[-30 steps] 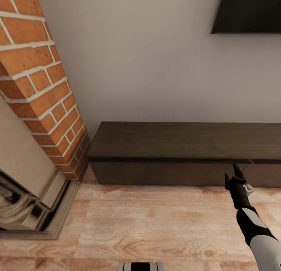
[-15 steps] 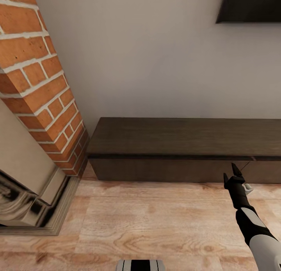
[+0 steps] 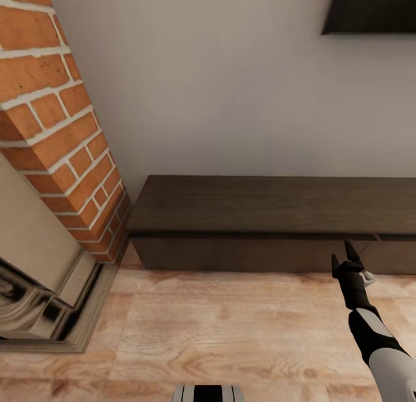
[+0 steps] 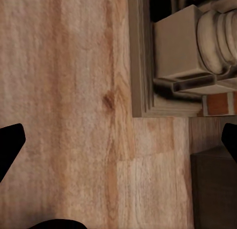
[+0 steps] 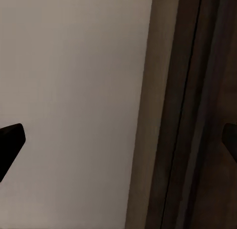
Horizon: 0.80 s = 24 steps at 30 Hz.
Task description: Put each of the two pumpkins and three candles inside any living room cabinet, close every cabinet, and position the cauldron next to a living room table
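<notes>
Claws both spread wide, empty; right claw (image 3: 342, 258) just before closed cabinet (image 3: 271, 208).

The cabinet (image 3: 277, 208) runs along the wall, drawers flush; the right gripper (image 3: 342, 259) hangs just before its front, jaws parted.

The cabinet (image 3: 271, 208) is finished in dark brown wood with a matt, faintly grained top. The floor (image 3: 231, 332) is laid in pale, knotted wooden planks. Rough red brick with pale mortar forms the chimney (image 3: 58, 130); the fireplace surround (image 3: 40, 309) looks matt, a dull beige-grey.
</notes>
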Tool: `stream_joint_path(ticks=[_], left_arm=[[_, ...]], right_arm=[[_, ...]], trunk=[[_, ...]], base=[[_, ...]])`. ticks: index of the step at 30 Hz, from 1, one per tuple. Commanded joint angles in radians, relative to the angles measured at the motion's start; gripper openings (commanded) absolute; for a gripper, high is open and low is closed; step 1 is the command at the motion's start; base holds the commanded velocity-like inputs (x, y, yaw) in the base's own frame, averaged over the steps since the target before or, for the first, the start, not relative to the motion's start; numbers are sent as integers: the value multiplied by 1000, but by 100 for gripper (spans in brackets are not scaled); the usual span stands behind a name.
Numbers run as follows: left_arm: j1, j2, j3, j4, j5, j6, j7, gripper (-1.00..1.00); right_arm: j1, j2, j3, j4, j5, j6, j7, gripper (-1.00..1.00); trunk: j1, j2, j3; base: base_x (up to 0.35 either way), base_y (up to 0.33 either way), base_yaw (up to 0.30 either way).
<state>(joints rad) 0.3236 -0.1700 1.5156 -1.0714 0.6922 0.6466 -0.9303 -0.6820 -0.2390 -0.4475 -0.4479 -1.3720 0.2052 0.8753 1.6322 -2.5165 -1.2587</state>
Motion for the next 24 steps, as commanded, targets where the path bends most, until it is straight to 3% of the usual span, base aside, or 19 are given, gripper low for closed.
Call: stream_joint_path(ticks=[1,12,24], left_arm=[[0,0,0,0,5,6,1,100],[0,6,-5,2,8,5,0,100],[0,7,-7,1,10,5,-1,100]], right_arm=[[-1,0,-1,4,-9,10,2,100],[-1,1,0,19,-7,11,-1,100],[-1,2,0,19,-5,11,5,100]], trunk=[[0,0,-1],[0,0,-1],[6,-3,-47]], base=[[207,0,0],[71,0,0],[3,0,0]])
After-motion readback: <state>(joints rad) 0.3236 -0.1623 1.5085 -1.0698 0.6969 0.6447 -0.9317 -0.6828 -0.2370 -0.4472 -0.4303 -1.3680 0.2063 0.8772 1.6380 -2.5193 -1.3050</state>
